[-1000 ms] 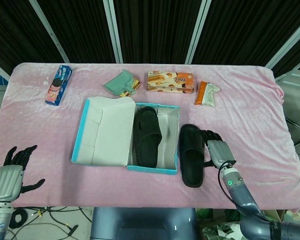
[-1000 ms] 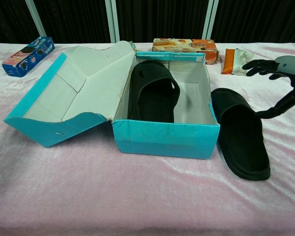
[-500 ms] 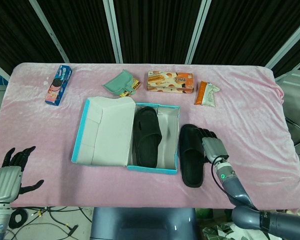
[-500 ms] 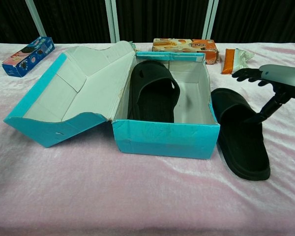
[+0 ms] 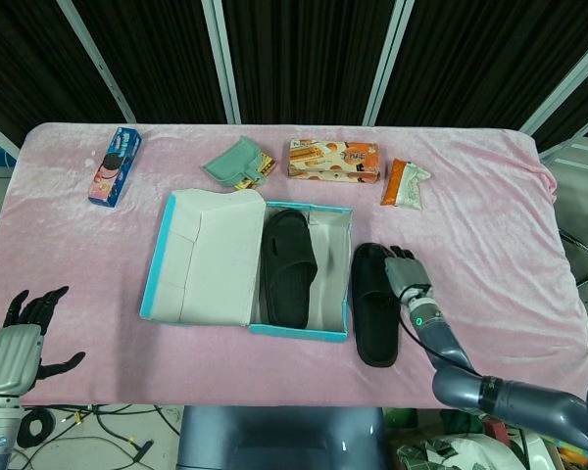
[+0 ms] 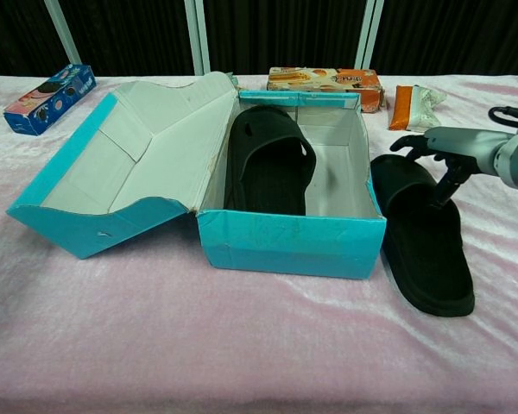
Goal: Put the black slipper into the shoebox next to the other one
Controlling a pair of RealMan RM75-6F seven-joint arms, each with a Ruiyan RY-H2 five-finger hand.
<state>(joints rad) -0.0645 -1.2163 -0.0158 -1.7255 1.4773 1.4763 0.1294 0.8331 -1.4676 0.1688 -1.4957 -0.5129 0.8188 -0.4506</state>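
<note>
Right robot hand (image 5: 404,272) lowered, fingers spread

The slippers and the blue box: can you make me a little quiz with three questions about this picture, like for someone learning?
1. True or false: one black slipper already lies inside the shoebox.
2. Where is the other black slipper? A) on the table right of the box, B) on top of the open lid, C) next to the cookie pack.
3. Fill in: the robot's ____ hand is at the loose slipper, while its other hand is open at the table's near edge.

Key: 1 true; 2 A; 3 right.
</note>
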